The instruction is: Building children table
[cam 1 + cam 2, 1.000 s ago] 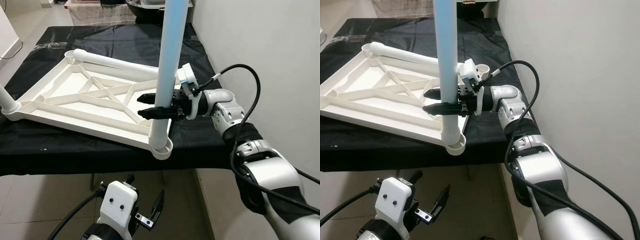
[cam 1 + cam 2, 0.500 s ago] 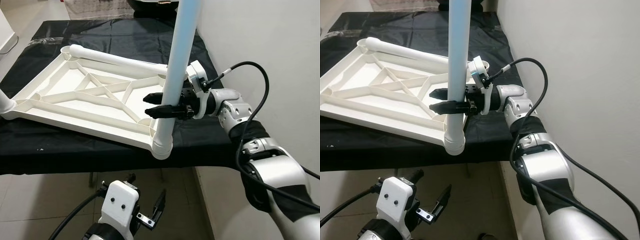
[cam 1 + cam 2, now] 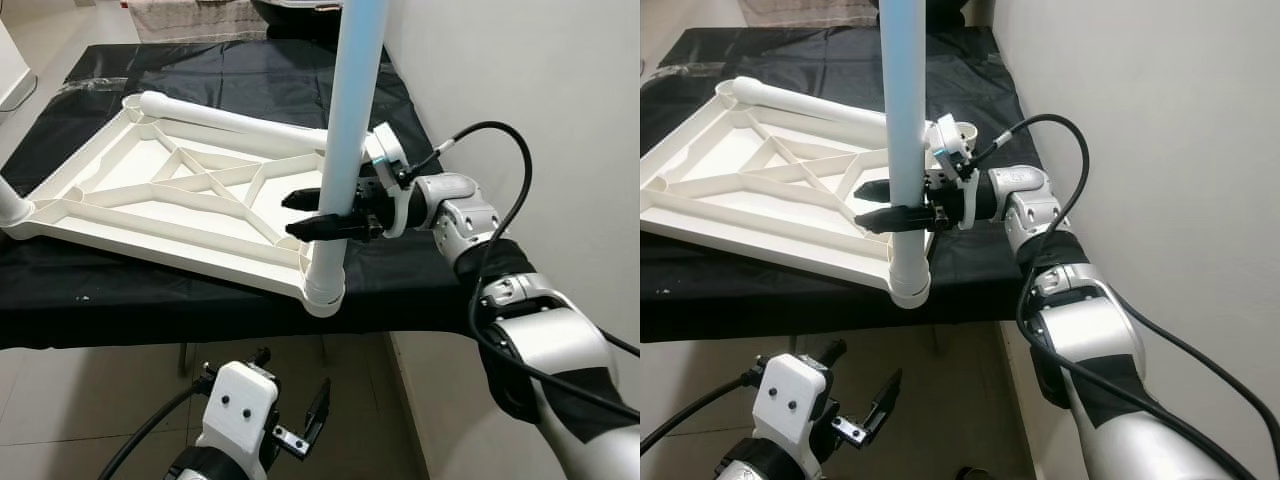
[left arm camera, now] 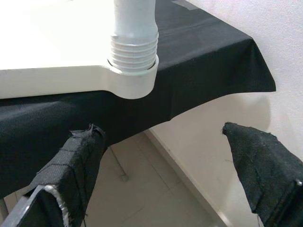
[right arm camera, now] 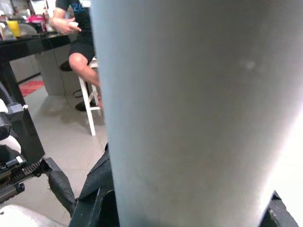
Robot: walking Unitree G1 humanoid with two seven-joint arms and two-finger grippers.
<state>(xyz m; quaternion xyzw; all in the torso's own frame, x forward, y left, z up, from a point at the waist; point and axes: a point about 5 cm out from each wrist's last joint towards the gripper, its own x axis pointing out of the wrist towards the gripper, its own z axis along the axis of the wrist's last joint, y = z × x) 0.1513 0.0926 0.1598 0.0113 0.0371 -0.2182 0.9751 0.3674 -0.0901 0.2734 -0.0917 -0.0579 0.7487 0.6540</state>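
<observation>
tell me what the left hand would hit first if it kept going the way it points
Probably the black cloth hanging off the table edge, just below the white tabletop corner where the leg screws in. The left hand is open in front of that corner, aimed forward and slightly down. Depth is unclear, so it might pass below to the wall.

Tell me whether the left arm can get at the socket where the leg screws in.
Probably yes. The left gripper is open a little above table-top height, in front of the corner socket, with open air between them. The right gripper holds the leg higher up, off that path.
</observation>
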